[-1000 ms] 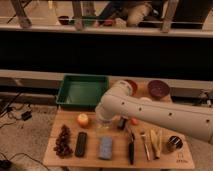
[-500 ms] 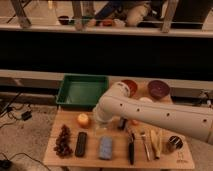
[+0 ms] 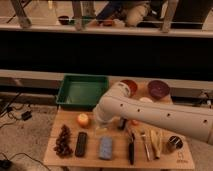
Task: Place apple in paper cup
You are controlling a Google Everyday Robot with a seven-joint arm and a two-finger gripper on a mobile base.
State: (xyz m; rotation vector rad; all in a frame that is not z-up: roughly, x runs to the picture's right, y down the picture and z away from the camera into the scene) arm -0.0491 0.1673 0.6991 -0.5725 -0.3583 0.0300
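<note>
The apple (image 3: 83,119), small and yellow-orange, lies on the wooden table (image 3: 117,159) at its left-middle, in front of the green tray. My white arm reaches in from the right and ends just right of the apple. The gripper (image 3: 103,126) hangs well above the table there, open, with nothing in it and a clear gap to the apple. The paper cup (image 3: 145,100), white, stands at the back of the table between the two bowls. The arm hides its lower part.
A green tray (image 3: 82,90) sits at the back left, with an orange bowl (image 3: 129,86) and a purple bowl (image 3: 158,89) at the back right. Dark grapes (image 3: 63,140), a black bar (image 3: 81,144), a blue sponge (image 3: 105,147), utensils (image 3: 131,147) and a dark can (image 3: 173,143) line the front.
</note>
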